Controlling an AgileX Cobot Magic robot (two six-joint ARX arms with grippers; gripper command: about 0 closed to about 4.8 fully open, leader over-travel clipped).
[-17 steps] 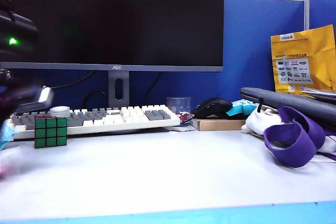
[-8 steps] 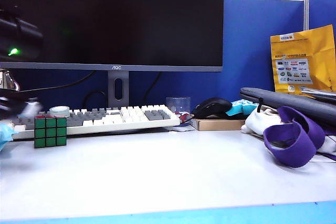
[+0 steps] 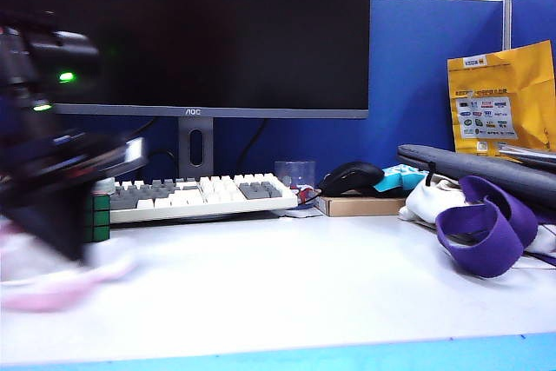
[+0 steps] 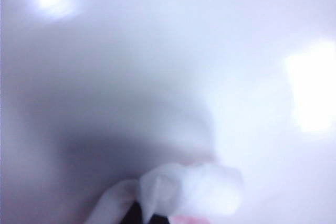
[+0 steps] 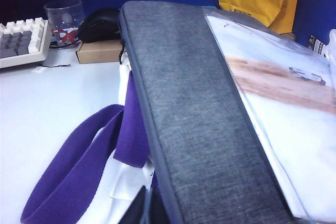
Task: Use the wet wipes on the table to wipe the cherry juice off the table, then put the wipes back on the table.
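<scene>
My left gripper (image 3: 56,206) is a dark blur low over the left side of the table (image 3: 304,284). It is shut on the wet wipes (image 3: 61,288), which smear white and pale pink along the tabletop under it. In the left wrist view the crumpled white wet wipes (image 4: 194,187) bulge out of the shut left gripper (image 4: 147,216), with a pink patch at their lower edge. No separate cherry juice smear can be made out through the blur. My right gripper (image 5: 148,211) is shut and empty, over a white cloth bundle, and is out of the exterior view.
Behind the left arm stand a keyboard (image 3: 200,193), a half-hidden Rubik's cube (image 3: 100,215) and a monitor (image 3: 191,32). A mouse (image 3: 350,178) on a box, a grey sleeve (image 3: 478,169) and a purple strap (image 3: 482,228) crowd the right side.
The left arm has swung in from the left edge toward the right, now covering part of the cube. The wipe now trails on the tabletop. The right side is unchanged.
</scene>
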